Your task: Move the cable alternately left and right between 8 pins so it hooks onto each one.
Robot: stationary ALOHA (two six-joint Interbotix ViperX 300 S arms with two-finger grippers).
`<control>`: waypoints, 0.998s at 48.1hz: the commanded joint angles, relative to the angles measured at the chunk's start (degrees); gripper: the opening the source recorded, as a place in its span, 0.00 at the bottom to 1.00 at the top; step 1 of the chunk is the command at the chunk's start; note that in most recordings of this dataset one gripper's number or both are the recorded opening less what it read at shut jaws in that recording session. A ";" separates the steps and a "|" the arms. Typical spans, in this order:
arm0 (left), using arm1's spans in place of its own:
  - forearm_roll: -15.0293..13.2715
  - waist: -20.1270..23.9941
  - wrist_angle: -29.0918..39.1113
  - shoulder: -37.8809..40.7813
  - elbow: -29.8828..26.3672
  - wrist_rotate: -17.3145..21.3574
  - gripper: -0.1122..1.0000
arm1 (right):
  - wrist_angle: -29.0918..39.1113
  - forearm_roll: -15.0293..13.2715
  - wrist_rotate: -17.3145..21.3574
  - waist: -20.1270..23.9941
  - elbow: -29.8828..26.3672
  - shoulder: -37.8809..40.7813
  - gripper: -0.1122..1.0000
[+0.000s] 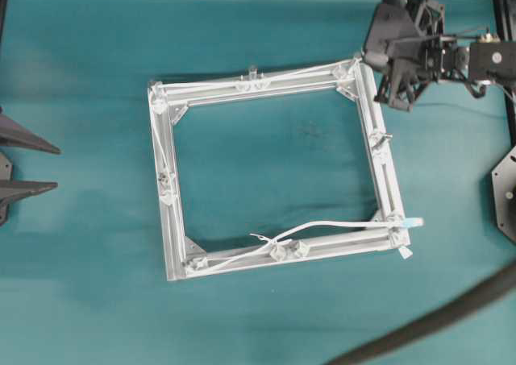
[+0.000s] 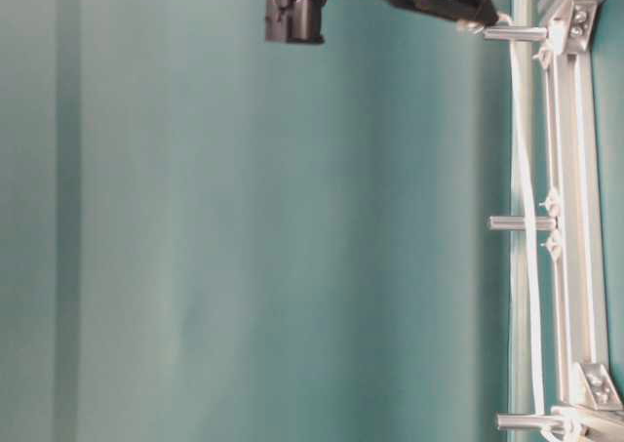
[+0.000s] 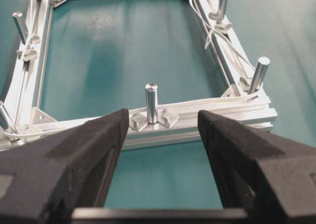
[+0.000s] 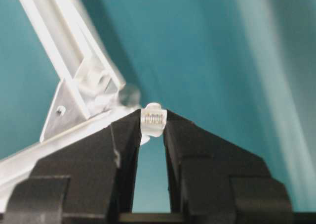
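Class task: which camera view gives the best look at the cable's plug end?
The right wrist view: the plug fills the centre, pinched at the right end effector's tips. Overhead and table-level views show only a white speck by the frame corner; the left wrist view misses it.

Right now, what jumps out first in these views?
The square aluminium-rail frame in the middle of the teal table, with the white cable threaded round its upright pins. At its far right corner the right gripper pinches the cable's small plug between its fingers. The left gripper waits wide open, facing the frame's left rail.
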 commanded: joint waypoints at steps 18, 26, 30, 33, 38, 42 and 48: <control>0.18 0.09 -0.26 0.44 -0.97 0.09 0.73 | -7.38 -0.09 -0.09 -0.53 6.50 -8.00 0.23; 0.26 0.09 -0.26 0.44 -0.97 0.09 0.72 | -10.81 0.18 0.18 -0.35 8.70 -7.73 0.23; 0.26 0.09 -0.26 0.44 -0.97 0.09 0.73 | -11.43 0.35 0.44 -0.18 9.05 -7.12 0.23; 0.18 0.09 -0.26 0.44 -0.97 0.09 0.73 | -11.25 0.35 0.88 -0.09 9.14 -6.50 0.23; 0.26 0.09 -0.26 0.44 -0.97 0.09 0.73 | -11.16 0.53 2.46 -0.09 8.79 -5.45 0.23; 0.26 0.09 -0.26 0.44 -0.97 0.09 0.73 | -10.81 0.53 4.13 -0.09 8.09 -4.57 0.23; 0.18 0.09 -0.26 0.44 -0.97 0.09 0.73 | -9.84 0.53 6.24 -0.09 6.86 -3.16 0.23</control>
